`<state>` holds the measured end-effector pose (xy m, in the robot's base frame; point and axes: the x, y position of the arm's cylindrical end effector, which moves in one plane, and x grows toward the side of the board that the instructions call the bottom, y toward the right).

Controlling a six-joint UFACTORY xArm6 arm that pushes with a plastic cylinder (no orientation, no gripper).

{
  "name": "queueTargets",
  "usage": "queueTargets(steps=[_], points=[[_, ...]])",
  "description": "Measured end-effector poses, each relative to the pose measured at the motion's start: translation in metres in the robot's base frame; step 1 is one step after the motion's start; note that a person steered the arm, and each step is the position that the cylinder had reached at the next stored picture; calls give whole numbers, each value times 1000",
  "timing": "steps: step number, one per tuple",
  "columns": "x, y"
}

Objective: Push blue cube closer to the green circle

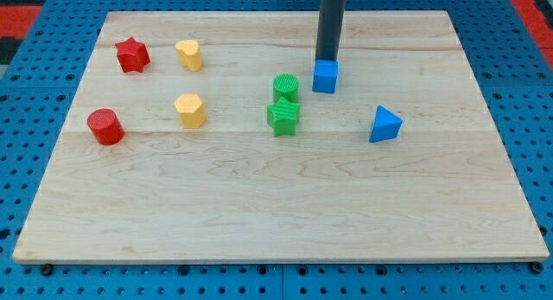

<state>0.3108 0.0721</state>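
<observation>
Blue cube (325, 77) sits at the bench's (259, 213) upper right, the rod's tip (327, 60) touching its far edge.
Green circle (286, 86) lies just left, near; green star (283, 117) touches it below. No end effector jaws, only a rod.

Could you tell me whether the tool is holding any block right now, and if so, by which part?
Nothing is held: my tip only pushes. It stands at the top edge of the blue cube, whose left neighbour is the green circle.
</observation>
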Motion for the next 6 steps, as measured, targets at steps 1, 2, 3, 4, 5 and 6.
queueTargets(steps=[1, 2, 3, 4, 5, 6], points=[[0, 50], [2, 80], [15, 58], [34, 21], [49, -5], [54, 4]])
